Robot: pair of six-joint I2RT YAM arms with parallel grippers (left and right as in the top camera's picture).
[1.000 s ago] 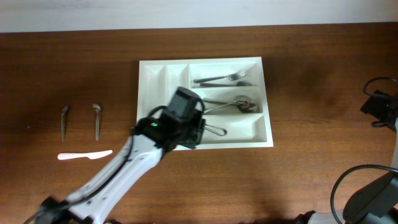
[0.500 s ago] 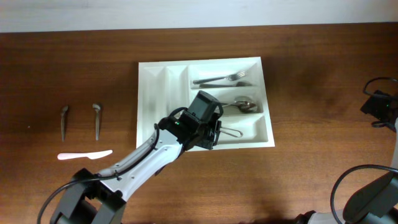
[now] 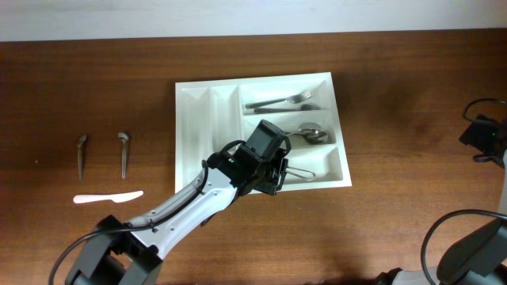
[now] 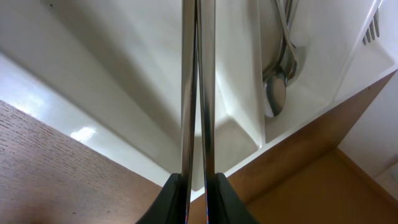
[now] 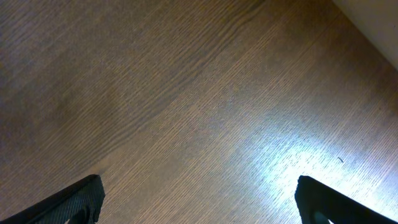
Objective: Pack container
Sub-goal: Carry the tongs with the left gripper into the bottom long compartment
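The container (image 3: 207, 111) is a white cutlery tray at the table's middle. Forks (image 3: 281, 100) lie in its top long slot and spoons (image 3: 309, 133) in the middle one. My left gripper (image 3: 277, 170) hangs over the bottom long slot, shut on a thin metal utensil whose wire loop (image 3: 299, 172) sticks out to the right. In the left wrist view the gripper (image 4: 198, 180) pinches two parallel metal bars (image 4: 198, 74) above the tray's floor (image 4: 124, 74), with spoons (image 4: 277, 93) beside them. My right gripper (image 5: 199, 205) is open over bare wood, far right.
Two small metal pieces (image 3: 81, 154) (image 3: 123, 153) and a white plastic knife (image 3: 108, 197) lie on the wood left of the tray. The right arm (image 3: 482, 134) and its cables sit at the table's right edge.
My left gripper has carried the metal utensil to the right along the tray's bottom slot. The right arm has not moved.
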